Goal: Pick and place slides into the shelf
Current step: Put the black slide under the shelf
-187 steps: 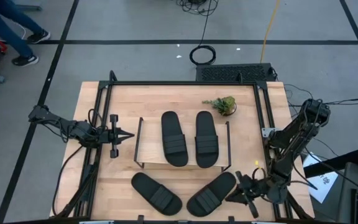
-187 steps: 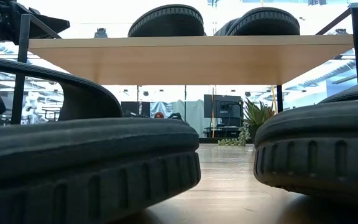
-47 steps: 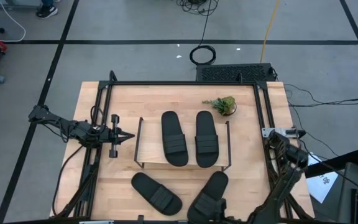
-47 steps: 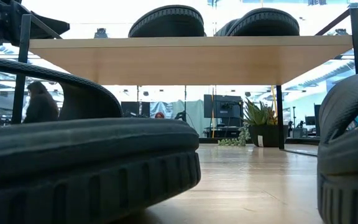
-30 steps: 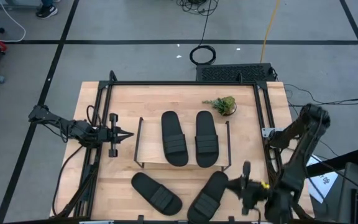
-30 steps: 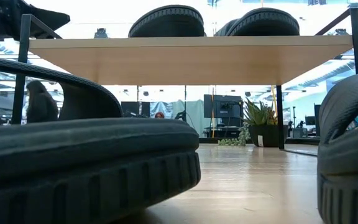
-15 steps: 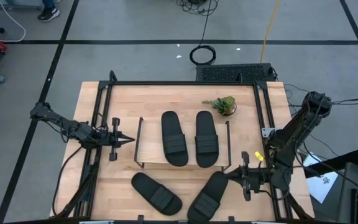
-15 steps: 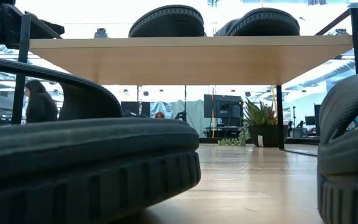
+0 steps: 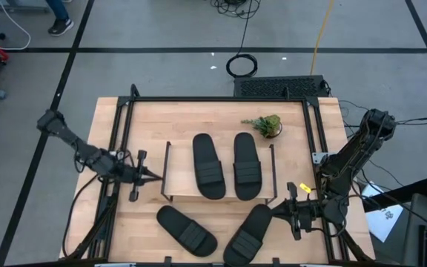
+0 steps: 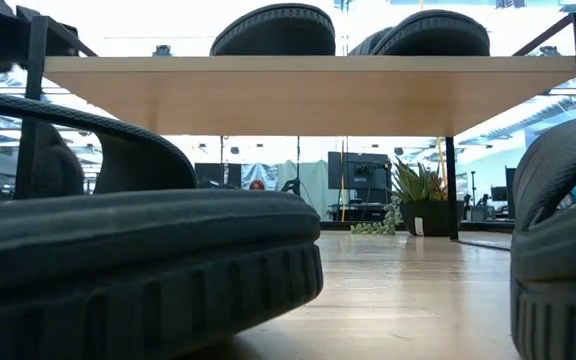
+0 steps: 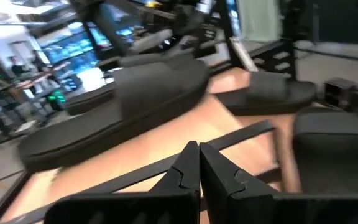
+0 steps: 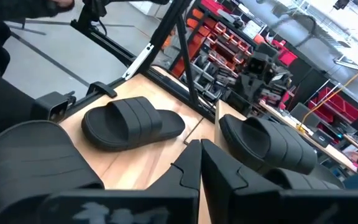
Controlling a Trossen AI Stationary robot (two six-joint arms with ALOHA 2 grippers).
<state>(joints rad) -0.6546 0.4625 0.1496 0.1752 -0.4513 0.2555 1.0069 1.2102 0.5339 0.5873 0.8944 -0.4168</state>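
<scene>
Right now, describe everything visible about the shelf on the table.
The shelf is a low rack with a light wooden rectangular top board carried on thin black wire side frames, standing upright mid-table. Two black slides lie side by side on top, toes toward the table's near edge. The low view shows open space beneath the board. Two more slides lie on the tabletop in front of it, apart from it. The left tool points at its left frame, just short of touching.

Low shelf with light wooden top and black wire sides, two black ribbed-strap slides side by side on top, two more angled on the table in front
</scene>
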